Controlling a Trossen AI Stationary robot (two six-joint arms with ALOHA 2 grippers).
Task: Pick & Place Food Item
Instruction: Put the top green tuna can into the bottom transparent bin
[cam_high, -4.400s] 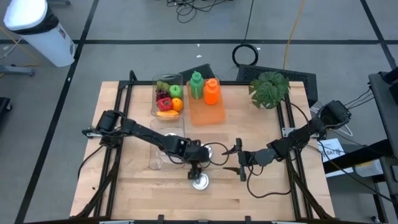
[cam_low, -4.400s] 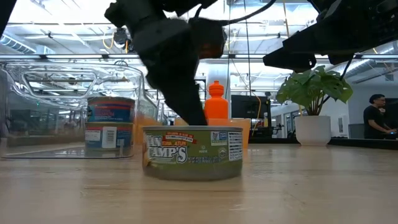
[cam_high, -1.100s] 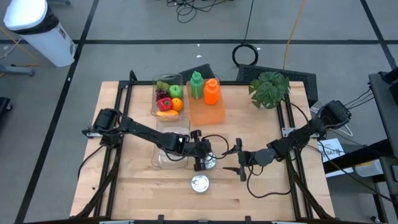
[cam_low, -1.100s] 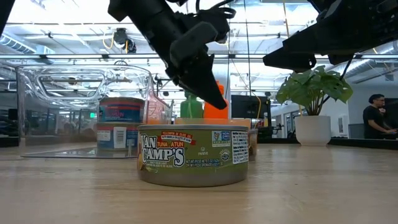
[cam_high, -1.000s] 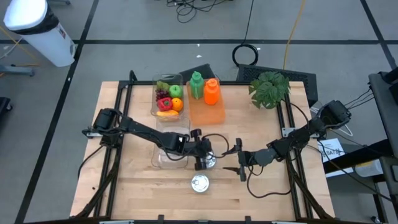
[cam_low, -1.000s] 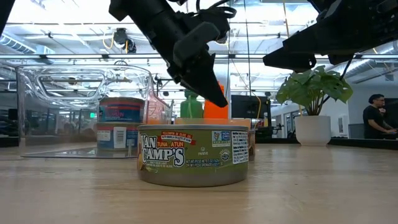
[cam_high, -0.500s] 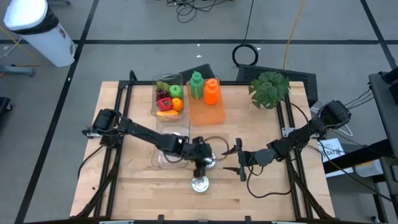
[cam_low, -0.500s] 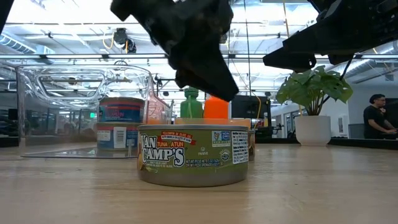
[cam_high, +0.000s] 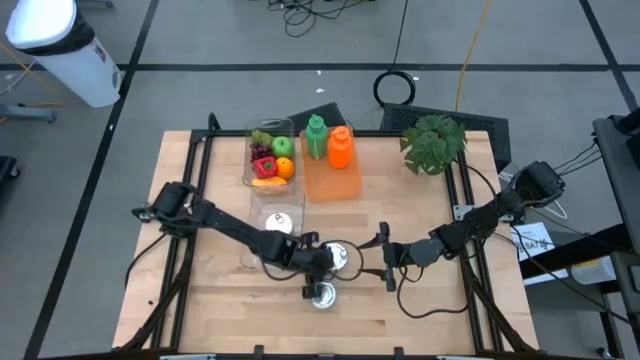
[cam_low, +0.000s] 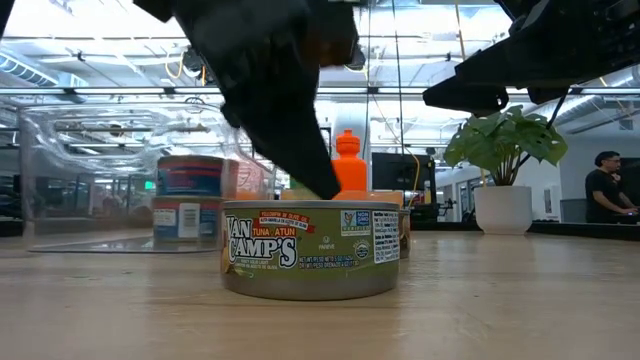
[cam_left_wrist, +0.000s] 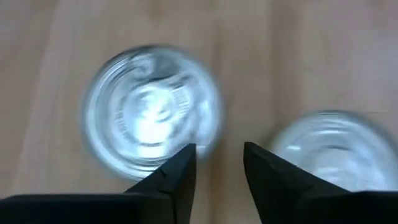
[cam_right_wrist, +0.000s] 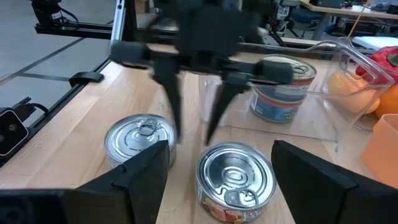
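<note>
Green-labelled tuna can stands nearest on the wooden table. Your left claw hovers just above it, fingers parted and empty, straddling the gap between this can and a second can beside it. Shift sideways until the near can sits centred between the fingers, then lower. Farther back, a clear box holds a blue-labelled can. Your right claw waits open nearby.
</note>
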